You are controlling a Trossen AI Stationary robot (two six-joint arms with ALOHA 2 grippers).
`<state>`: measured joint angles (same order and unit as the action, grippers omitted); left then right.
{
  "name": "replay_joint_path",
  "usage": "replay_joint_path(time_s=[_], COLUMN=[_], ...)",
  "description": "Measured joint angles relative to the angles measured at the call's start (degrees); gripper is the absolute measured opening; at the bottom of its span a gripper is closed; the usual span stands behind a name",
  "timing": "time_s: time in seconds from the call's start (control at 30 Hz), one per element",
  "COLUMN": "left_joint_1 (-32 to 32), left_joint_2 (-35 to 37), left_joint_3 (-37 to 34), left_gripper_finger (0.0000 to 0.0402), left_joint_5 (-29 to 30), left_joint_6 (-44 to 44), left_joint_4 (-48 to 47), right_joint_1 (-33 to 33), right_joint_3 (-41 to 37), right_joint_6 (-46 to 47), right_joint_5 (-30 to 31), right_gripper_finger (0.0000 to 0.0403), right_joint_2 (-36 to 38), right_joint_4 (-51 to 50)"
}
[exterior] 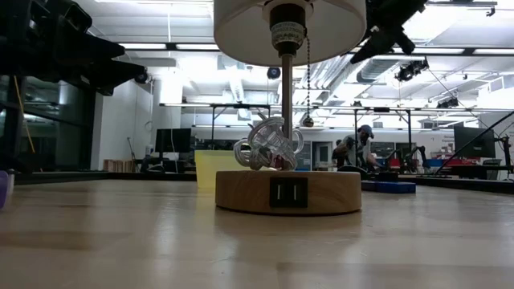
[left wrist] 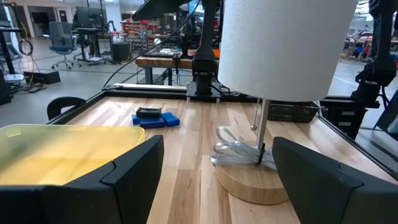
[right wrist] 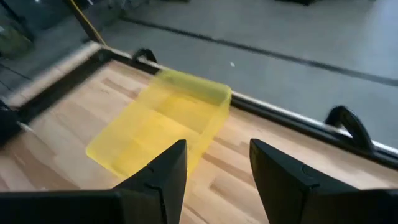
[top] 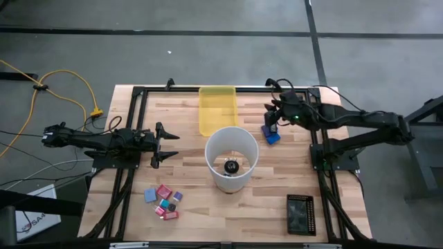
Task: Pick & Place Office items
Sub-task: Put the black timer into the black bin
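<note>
A white cylindrical lamp shade (top: 232,158) on a round wooden base (exterior: 287,191) stands mid-table (seen from above, it reads as a tub). Taking it as the dial's centre in the high view, the left gripper (top: 163,145) sits at 9 o'clock, well above the wood. Its two dark fingers are spread most of the way, and nothing is between them.

The right gripper (top: 271,119) hangs at about 2 o'clock, well above the two bright-blue blocky pieces (top: 271,135), which lie on the table. Its fingers (right wrist: 163,174) stand partly apart, and only bare wood and the tray show through the gap. It grips nothing.

The yellow translucent rectangular tray (top: 217,108) lies at 12 o'clock, against the far edge of the table.

The small office pieces, pink, red, purple and light blue (top: 164,200), sit in a loose cluster at 7 o'clock, near the front edge and well apart from both grippers.

A black mesh rectangular tray (top: 300,214) rests at 4 o'clock.
</note>
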<state>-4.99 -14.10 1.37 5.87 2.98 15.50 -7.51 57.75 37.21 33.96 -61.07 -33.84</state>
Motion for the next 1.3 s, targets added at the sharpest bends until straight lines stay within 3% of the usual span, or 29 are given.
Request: replay_joint_path(time_s=[0.3,0.53,0.73,0.9,1.1,1.3], left_joint_1=[0.00,0.00,0.00,0.00,0.00,0.00], left_joint_2=[0.01,-0.01,-0.01,-0.01,-0.01,0.01], left_joint_3=[0.00,0.00,0.00,0.00,-0.01,0.00], left_gripper_finger=[0.0293,0.0293,0.0293,0.0293,0.0293,0.0293], left_joint_5=[0.00,-0.01,0.00,-0.01,0.00,0.00], left_joint_6=[-0.01,-0.01,-0.01,-0.01,-0.01,-0.01], left_joint_4=[0.18,0.16,0.16,0.17,0.16,0.18], right_joint_1=[-2.22,-7.62,-12.37,-13.96,-13.99,-13.16], right_joint_3=[16.72,25.78,26.61,26.61,26.56,25.11], right_joint_6=[2.30,14.70,18.49,19.02,26.11,28.76], right_joint_5=[-0.73,-7.29,-14.41,-14.88,-15.01,-15.92], right_gripper_finger=[0.0162,0.0162,0.0162,0.0162,0.0162,0.0162], right_joint_2=[-12.61,-21.48,-26.21,-29.03,-31.58,-32.28], right_joint_4=[-12.95,-28.47,-34.70,-39.96,-44.00,-42.46])
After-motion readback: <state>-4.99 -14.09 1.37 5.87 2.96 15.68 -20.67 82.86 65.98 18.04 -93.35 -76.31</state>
